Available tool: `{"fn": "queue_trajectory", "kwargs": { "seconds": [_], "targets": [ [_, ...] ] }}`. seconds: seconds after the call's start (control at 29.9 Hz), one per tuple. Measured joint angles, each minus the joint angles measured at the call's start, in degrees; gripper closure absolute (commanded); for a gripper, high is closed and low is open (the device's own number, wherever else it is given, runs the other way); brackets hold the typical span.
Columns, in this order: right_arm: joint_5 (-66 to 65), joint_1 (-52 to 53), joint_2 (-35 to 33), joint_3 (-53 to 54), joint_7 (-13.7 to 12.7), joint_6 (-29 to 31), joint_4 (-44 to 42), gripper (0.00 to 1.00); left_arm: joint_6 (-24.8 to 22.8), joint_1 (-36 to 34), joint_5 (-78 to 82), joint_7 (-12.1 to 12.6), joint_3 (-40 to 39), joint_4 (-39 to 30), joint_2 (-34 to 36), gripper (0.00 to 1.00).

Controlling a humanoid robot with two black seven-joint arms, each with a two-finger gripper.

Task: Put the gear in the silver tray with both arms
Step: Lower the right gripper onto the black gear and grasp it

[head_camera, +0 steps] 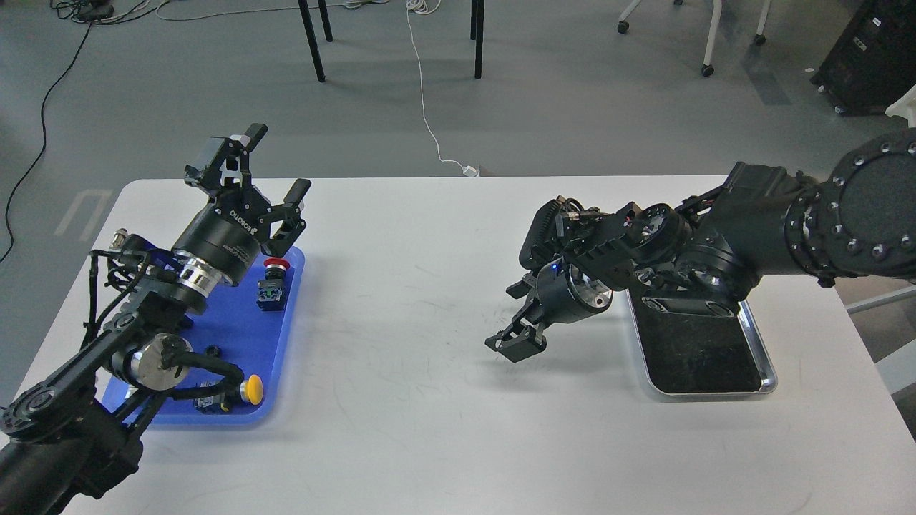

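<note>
The silver tray (767, 361) lies on the white table at the right, and the visible part of its dark bottom is empty. Its far end is hidden under my right arm. My right gripper (514, 317) is open and empty. It hangs low over the table just left of the silver tray. My left gripper (276, 164) is open and empty, pointing up and away above the far edge of the blue tray (286, 336). A small black round part (212, 350) lies in the blue tray, too small to tell whether it is the gear.
The blue tray also holds a red push-button switch (274, 281) and a yellow push-button (247, 390), partly behind my left arm. Table legs, chair wheels and cables are on the floor beyond the table's far edge.
</note>
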Motion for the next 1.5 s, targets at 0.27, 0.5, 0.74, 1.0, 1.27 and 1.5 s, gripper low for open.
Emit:
{"fn": "queue_trajectory", "kwargs": {
  "seconds": [0.27,0.5,0.74,1.0,1.27,1.5],
  "targets": [
    [0.28,-3.71,0.03,-1.36,-0.02,-0.68,-3.59,0.32,-0.01,0.39,0.07,0.00,0.00,-0.14,-0.36,0.02],
    [3.71,-6.04,0.03,-1.35,-0.02,-3.16,-4.14,0.32,-0.02,0.91,0.18,0.00,0.00,-0.24,-0.77,0.02],
    [4.60,-6.34,0.03,-1.31,-0.02,-3.94,-4.18,0.35,-0.02,1.55,0.20,0.00,-0.05,-0.44,-0.79,0.02],
    [5.86,-7.53,0.03,-1.35,-0.01,-4.24,-4.26,0.38,-0.07,2.47,0.20,-0.08,-0.49,-0.67,-0.62,0.02],
    [6.40,-9.04,0.03,-1.30,-0.01,-6.46,-4.57,0.48,-0.11,2.86,0.20,-0.09,-0.89,-0.75,-0.62,0.02],
    [6.41,-9.77,0.03,-1.35,0.00,-6.70,-5.94,0.72,-0.12,2.88,0.19,-0.09,-0.94,-0.76,-0.61,0.02]
  ]
}}
